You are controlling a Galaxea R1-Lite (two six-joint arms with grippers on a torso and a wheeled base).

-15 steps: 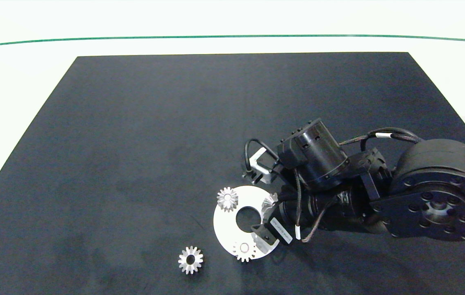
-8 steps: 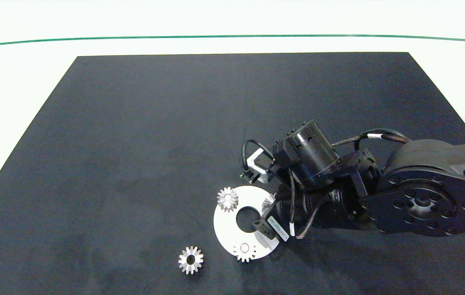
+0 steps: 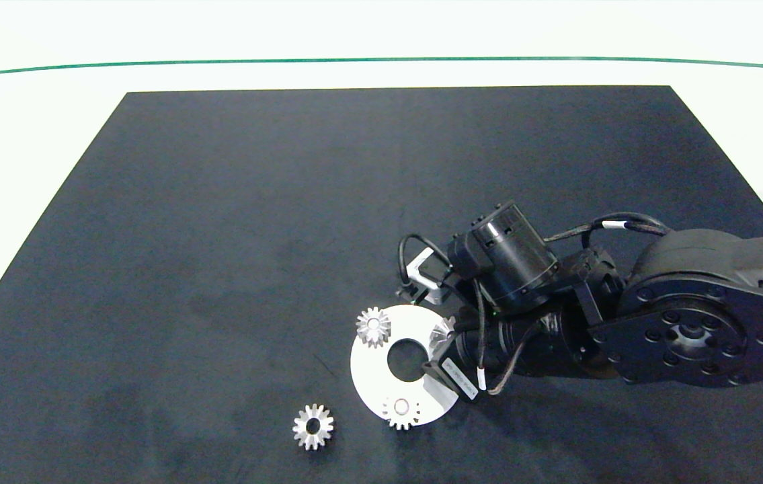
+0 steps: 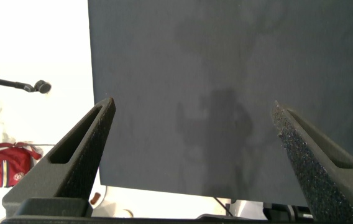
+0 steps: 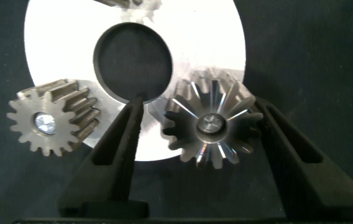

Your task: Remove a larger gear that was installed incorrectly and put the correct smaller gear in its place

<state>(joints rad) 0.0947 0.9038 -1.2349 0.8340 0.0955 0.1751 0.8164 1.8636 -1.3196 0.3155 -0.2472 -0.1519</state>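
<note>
The larger gear point(image 5: 210, 124), silver with long pointed teeth, sits on the white ring plate point(image 5: 189, 31) at its right edge point(image 3: 441, 332). My right gripper point(image 5: 201, 102) is open and low over the plate, one finger on each side of this gear point(image 3: 440, 347). Its fingers point(image 5: 117, 155) stand close to the teeth without closing on them. One smaller gear point(image 5: 52, 118) sits on the plate's near part point(image 3: 401, 411), another on its far left point(image 3: 373, 327). A third smaller gear point(image 3: 312, 426) lies loose on the mat. My left gripper point(image 4: 193, 106) hangs open and empty, outside the head view.
The black mat point(image 3: 220, 235) covers most of the white table. The right arm's bulky wrist point(image 3: 509, 262) and elbow point(image 3: 690, 329) hang over the mat's right side. In the left wrist view the mat's edge point(image 4: 96, 143) and a red bag point(image 4: 2, 165) on the floor show.
My right wrist has settled lower around the larger gear. The gears and the plate have not moved.
</note>
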